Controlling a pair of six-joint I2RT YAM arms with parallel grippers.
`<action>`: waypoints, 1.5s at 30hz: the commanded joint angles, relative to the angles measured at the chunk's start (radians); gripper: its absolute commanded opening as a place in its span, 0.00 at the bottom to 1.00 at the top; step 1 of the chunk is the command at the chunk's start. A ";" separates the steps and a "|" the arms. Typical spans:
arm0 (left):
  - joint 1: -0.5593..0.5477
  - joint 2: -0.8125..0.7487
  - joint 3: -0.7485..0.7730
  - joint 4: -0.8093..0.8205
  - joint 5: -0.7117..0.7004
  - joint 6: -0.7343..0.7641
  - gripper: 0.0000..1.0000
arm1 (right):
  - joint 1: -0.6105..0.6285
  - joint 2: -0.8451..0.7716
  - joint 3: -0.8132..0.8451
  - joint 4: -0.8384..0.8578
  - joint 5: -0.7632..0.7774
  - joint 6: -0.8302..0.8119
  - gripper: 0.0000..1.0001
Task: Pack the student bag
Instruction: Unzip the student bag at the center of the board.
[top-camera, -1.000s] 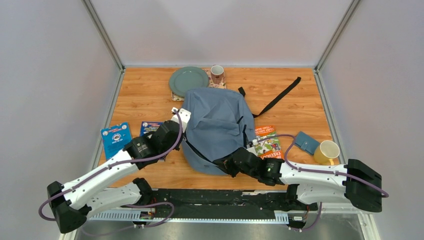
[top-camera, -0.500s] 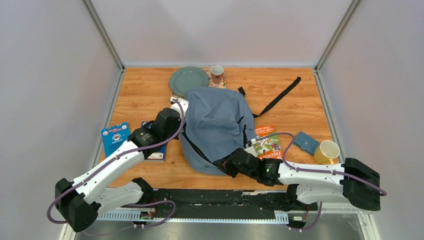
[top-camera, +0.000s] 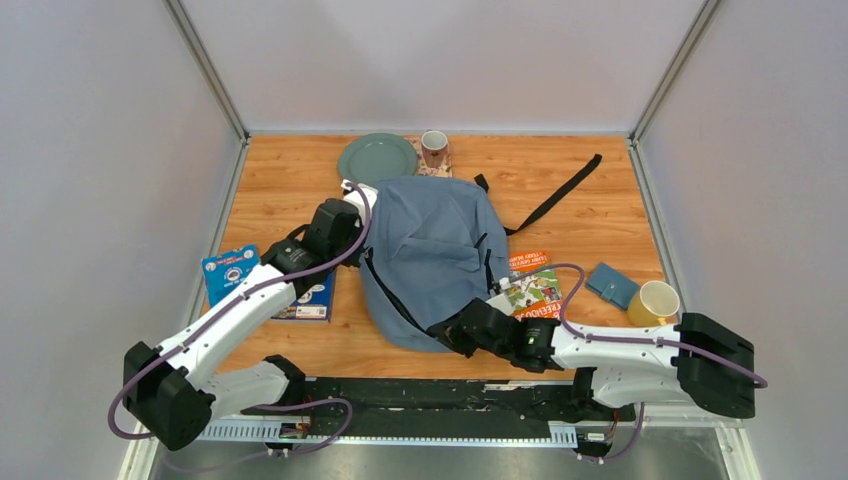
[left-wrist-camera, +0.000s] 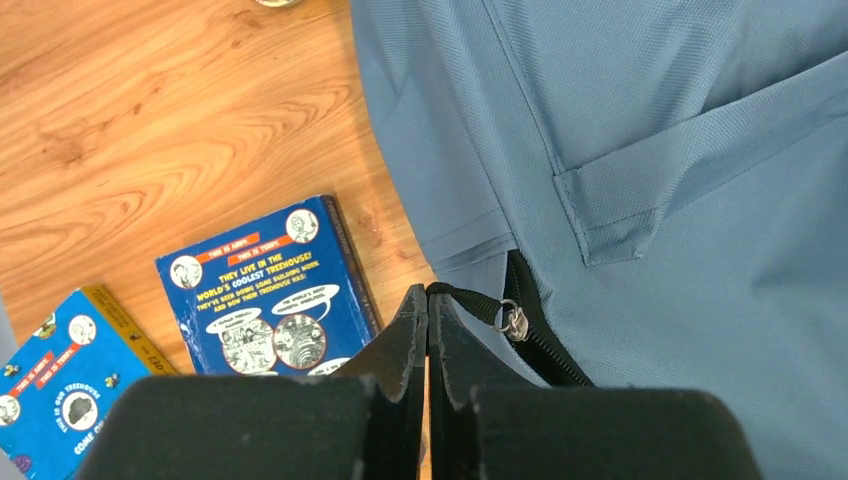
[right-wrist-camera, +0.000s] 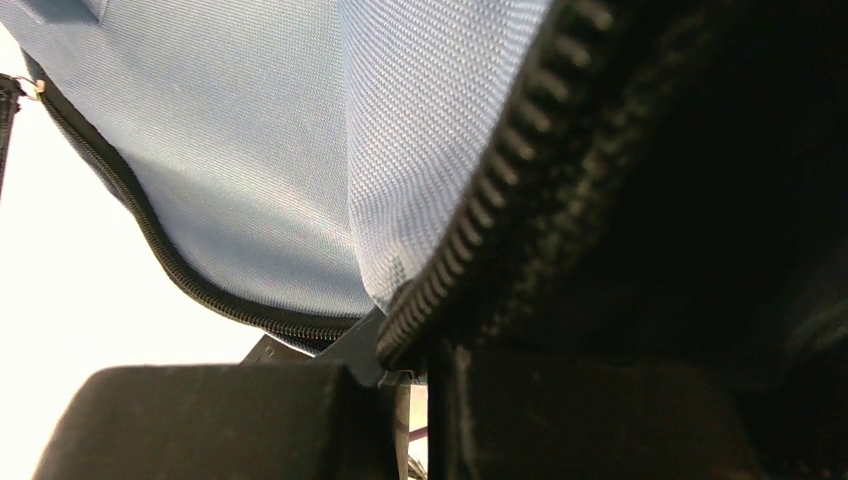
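Unzipping: left gripper (left-wrist-camera: 428, 300) pinches black zip-pull cord (left-wrist-camera: 468, 298); right gripper (right-wrist-camera: 405, 375) clamps large soft grey-blue fabric backpack (top-camera: 430, 240) at near zip edge. Pull along the zip line, fabric taut.

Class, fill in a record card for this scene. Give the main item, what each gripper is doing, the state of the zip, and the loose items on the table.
main item: student bag, grey-blue, lying mid-table
left gripper: shut on the zip pull at the bag's left edge
right gripper: shut on the bag's near edge, beside the zip
zip: open by the right gripper, dark inside showing
left of bag: blue book, second blue book
right of bag: colourful book, yellow mug
behind bag: green plate, small mug
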 joint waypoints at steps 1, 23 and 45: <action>0.027 -0.011 0.063 0.047 -0.032 -0.020 0.05 | 0.016 0.040 0.023 -0.082 -0.017 -0.076 0.00; 0.042 -0.333 -0.036 -0.308 -0.188 -0.286 0.77 | 0.006 -0.129 0.259 -0.335 0.035 -0.608 0.69; 0.687 -0.203 -0.063 -0.193 0.235 -0.263 0.80 | 0.008 -0.040 0.523 -0.332 -0.094 -0.933 0.69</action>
